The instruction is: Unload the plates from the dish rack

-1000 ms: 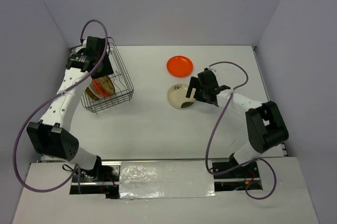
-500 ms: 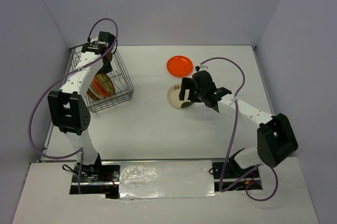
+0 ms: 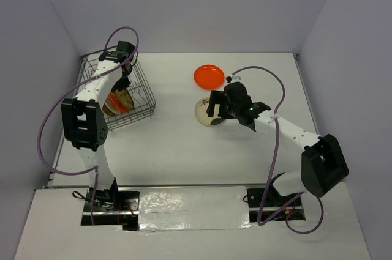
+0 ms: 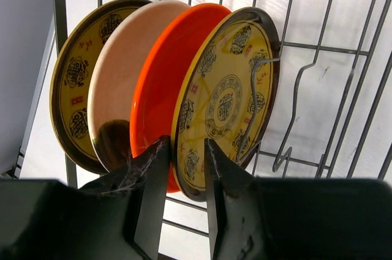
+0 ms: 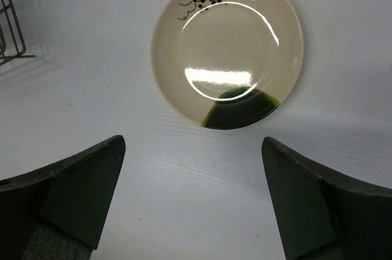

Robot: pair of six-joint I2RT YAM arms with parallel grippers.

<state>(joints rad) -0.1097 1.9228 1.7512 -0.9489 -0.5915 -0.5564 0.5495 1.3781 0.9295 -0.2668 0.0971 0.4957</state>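
The wire dish rack [image 3: 144,97] stands at the far left. In the left wrist view it [image 4: 361,82] holds four upright plates: a patterned brown one [image 4: 76,89], a cream one [image 4: 116,89], an orange one [image 4: 162,82] and a second patterned one [image 4: 223,101]. My left gripper [image 4: 187,144] is inside the rack [image 3: 120,79], its jaws narrow and closing on the rim of that second patterned plate. My right gripper [image 5: 193,142] is wide open and empty just above the table. A cream plate with a dark blotch [image 5: 226,46] lies flat in front of it, partly hidden in the top view [image 3: 204,113].
An orange plate [image 3: 209,76] lies flat on the table behind the cream one. A corner of the rack [image 5: 9,33] shows at the left edge of the right wrist view. Grey walls close in the table on three sides.
My left arm has swung its gripper down into the far part of the rack, onto the patterned plate. My right gripper has shifted left over the cream plate on the table.
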